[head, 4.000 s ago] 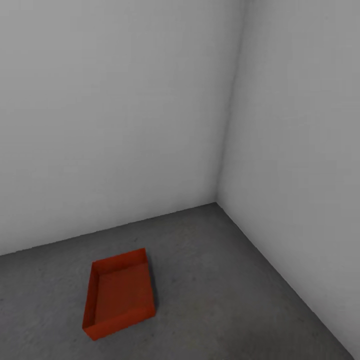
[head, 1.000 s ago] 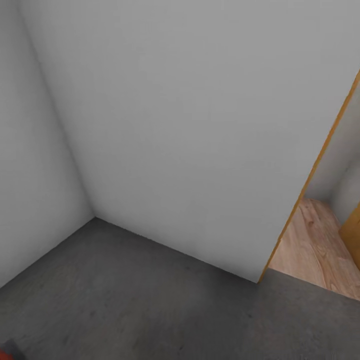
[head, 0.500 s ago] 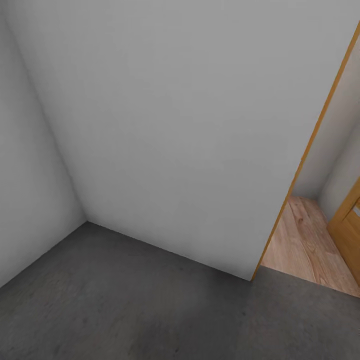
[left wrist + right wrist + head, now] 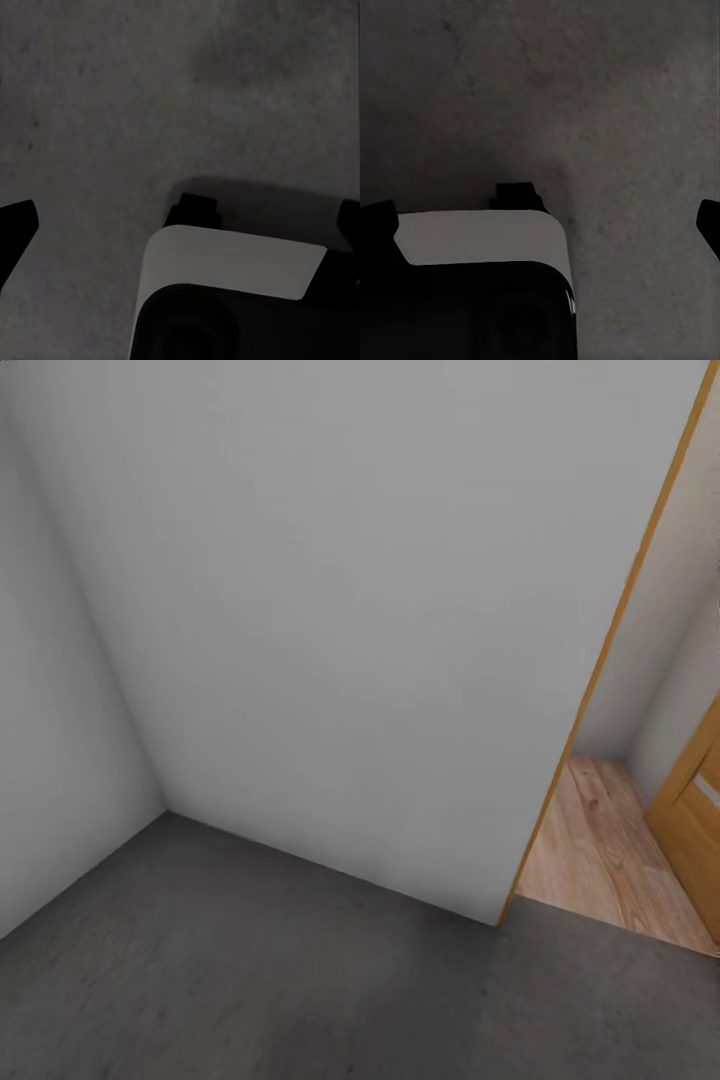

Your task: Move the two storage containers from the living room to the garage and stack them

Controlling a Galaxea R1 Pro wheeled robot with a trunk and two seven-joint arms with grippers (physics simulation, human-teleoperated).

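Head view: the garage floor (image 4: 250,960) is dark grey mottled concrete meeting pale grey walls (image 4: 350,610) at a corner. A wood-framed doorway (image 4: 610,660) opens onto light plank flooring (image 4: 600,860). No storage container is visible. I judge the robot should head through that doorway squarely.

Left wrist view: the left pincer (image 4: 180,221) is wide, holding nothing, over concrete.

Right wrist view: the right pincer (image 4: 544,217) likewise is wide, holding nothing.

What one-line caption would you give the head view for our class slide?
Grey concrete garage floor meeting pale walls, with a wood-trimmed doorway opening onto plank flooring.
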